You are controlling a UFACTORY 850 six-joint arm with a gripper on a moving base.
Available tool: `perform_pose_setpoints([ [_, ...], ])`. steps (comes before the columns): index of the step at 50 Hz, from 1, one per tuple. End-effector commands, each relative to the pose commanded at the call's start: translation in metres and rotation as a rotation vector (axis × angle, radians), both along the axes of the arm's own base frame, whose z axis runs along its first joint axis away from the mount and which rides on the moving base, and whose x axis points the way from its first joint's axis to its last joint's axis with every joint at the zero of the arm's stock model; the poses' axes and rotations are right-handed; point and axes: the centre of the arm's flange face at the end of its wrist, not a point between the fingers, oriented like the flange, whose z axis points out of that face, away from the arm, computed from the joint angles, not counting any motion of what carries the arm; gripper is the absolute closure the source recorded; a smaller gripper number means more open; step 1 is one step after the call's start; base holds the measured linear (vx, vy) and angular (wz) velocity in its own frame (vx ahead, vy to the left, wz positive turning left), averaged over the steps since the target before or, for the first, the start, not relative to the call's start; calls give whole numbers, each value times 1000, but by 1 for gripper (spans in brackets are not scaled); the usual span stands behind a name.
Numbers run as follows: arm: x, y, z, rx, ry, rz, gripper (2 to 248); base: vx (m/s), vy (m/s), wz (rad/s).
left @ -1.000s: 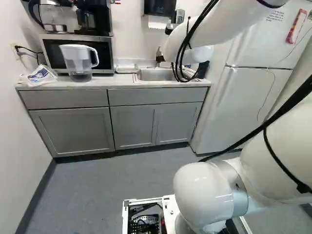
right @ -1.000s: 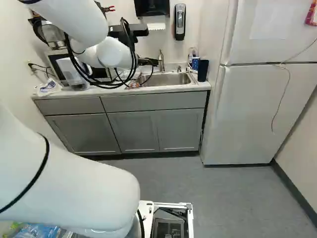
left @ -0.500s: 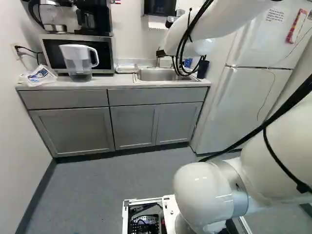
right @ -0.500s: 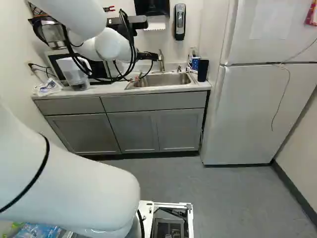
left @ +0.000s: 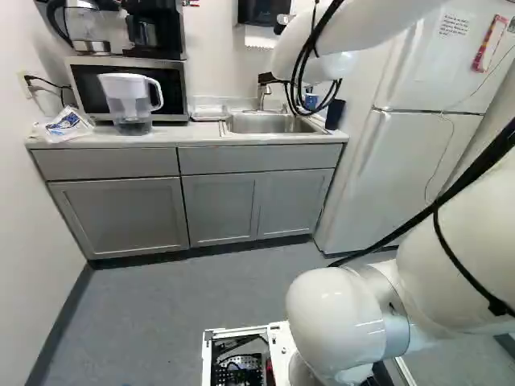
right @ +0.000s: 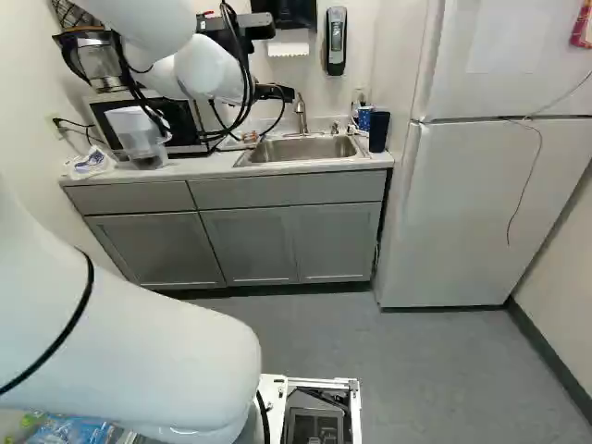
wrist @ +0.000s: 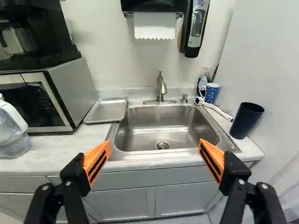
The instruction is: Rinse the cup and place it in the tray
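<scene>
My gripper [right: 285, 94] is in front of the wall near the faucet in the right base view. In the wrist view the gripper [wrist: 155, 148] stands wide open, nothing between its orange pads. Ahead of it is the steel sink [wrist: 163, 122], with a faucet [wrist: 160, 88] behind. A dark blue cup [wrist: 246, 121] stands upright on the counter beside the sink, on the fridge side. Farther back is a smaller blue patterned cup [wrist: 211, 93]. The shallow metal tray [wrist: 106, 111] lies on the counter between sink and microwave; no cup is on it.
A microwave [left: 129, 87] with a coffee maker on top and a water pitcher [left: 130, 103] in front stand left of the tray. A soap dispenser [right: 336, 41] and a paper towel dispenser [wrist: 154, 5] hang above. The white fridge [right: 490, 213] stands right of the counter.
The forearm and gripper have risen in both base views, uncovering the dark cup and blue patterned cup in the left base view. The base has not moved.
</scene>
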Motion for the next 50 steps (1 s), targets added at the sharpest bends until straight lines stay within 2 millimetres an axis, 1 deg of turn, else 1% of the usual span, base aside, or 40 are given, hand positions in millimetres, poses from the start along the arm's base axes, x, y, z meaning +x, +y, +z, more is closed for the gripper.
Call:
perform_pose_setpoints([
  [50, 13, -1, 52, 52, -53, -21, 3, 0, 0, 0],
])
